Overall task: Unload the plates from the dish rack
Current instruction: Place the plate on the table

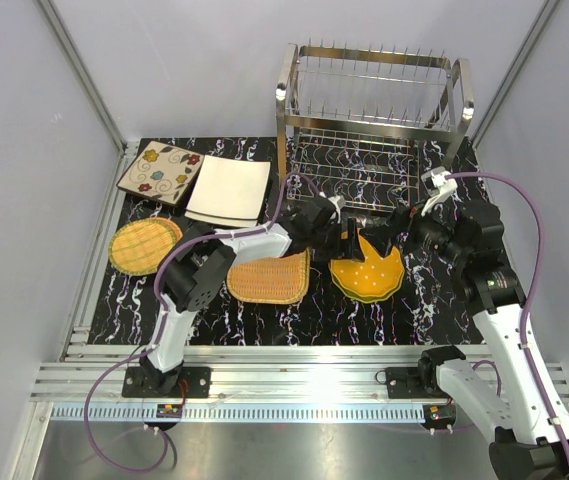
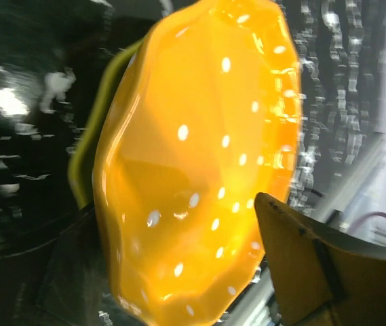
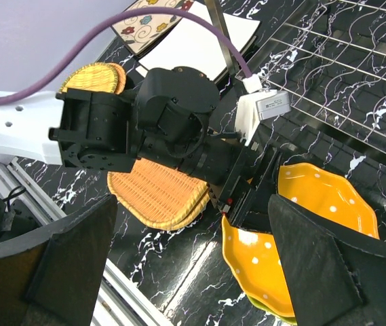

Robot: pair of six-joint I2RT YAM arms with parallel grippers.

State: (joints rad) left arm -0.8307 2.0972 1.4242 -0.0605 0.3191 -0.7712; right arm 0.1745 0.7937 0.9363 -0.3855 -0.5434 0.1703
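The orange plate (image 1: 367,272) lies on a green plate (image 2: 87,136) on the surface (image 1: 434,300), just before the rack (image 1: 284,110), which looks empty. The left fingers (image 2: 301,251) sit at its rim; they are open, not pinching. The right fingers (image 3: 328,272) hang spread, empty.

Likely the last set-down — next, the left fingers must back off without dragging the rim.

Elsewhere: one floral plate (image 1: 159,172), two stacked white plates (image 1: 229,190), two round wicker plates (image 1: 139,248) overlapped, two stacked squarish wicker plates (image 1: 269,280) — nine plates, one rack.

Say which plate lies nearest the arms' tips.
The orange dotted plate, between the left end effector and right end effector; wicker plates and square plates lie farther left.
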